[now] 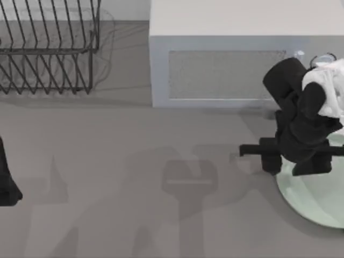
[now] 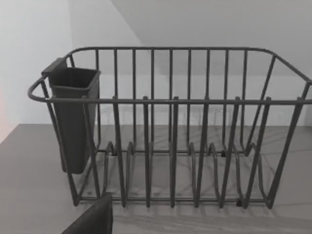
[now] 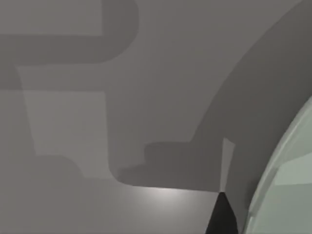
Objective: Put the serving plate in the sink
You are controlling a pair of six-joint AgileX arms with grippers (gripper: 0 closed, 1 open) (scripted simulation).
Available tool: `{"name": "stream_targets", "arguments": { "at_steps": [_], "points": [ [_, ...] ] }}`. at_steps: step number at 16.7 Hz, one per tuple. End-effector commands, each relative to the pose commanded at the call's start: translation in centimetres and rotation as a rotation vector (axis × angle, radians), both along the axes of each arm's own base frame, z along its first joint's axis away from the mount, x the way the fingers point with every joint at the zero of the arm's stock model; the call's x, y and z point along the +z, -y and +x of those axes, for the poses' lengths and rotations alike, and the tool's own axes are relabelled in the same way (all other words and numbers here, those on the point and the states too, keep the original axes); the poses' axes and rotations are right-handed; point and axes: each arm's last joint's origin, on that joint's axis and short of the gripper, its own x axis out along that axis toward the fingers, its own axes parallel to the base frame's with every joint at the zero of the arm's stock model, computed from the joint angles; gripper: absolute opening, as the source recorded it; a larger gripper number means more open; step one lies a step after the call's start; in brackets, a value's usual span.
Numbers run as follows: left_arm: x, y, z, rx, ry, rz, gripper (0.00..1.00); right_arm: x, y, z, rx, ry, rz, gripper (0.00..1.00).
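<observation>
The serving plate [image 1: 317, 199] is a pale mint-green disc lying flat on the grey counter at the right edge of the table, in front of the microwave. My right gripper [image 1: 293, 164] hangs open over the plate's near-left rim. One finger is outside the rim and the other is above the plate. In the right wrist view a dark fingertip [image 3: 222, 217] stands just beside the serving plate's curved edge [image 3: 287, 195], and nothing is held. My left gripper [image 1: 5, 183] is parked at the table's left edge. The sink is out of view.
A grey-white microwave [image 1: 226, 70] stands at the back, close behind the right arm. A dark wire dish rack [image 1: 48, 54] sits at the back left. The left wrist view shows the rack [image 2: 170, 136] with a cutlery cup [image 2: 73, 117] hung on it. Bare counter [image 1: 161, 188] lies between the arms.
</observation>
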Motion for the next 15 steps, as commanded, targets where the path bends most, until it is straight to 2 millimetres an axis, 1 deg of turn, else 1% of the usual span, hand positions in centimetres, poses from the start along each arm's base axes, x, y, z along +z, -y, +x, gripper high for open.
{"name": "stream_targets", "arguments": {
  "at_steps": [5, 6, 8, 10, 11, 13, 15],
  "points": [
    [0.0, 0.0, 0.0, 0.0, 0.0, 0.0, 1.0, 0.0, 0.0, 0.0, 0.0, 0.0, 0.0, 0.0],
    [0.0, 0.0, 0.0, 0.0, 0.0, 0.0, 1.0, 2.8, 0.1, 0.7, -0.01, 0.093, 0.037, 0.0],
    [0.0, 0.0, 0.0, 0.0, 0.0, 0.0, 1.0, 3.0, -0.3, 0.7, -0.004, 0.092, 0.037, 0.0],
    [0.0, 0.0, 0.0, 0.0, 0.0, 0.0, 1.0, 4.1, -1.9, 0.7, 0.013, 0.089, 0.035, 0.0],
    [0.0, 0.0, 0.0, 0.0, 0.0, 0.0, 1.0, 5.0, -2.8, 0.8, 0.024, 0.087, 0.034, 0.0],
    [0.0, 0.0, 0.0, 0.0, 0.0, 0.0, 1.0, 7.7, -4.7, 1.0, 0.042, 0.085, 0.033, 0.0],
    [0.0, 0.0, 0.0, 0.0, 0.0, 0.0, 1.0, 11.4, -6.1, 1.2, 0.054, 0.081, 0.029, 0.0]
  ]
}}
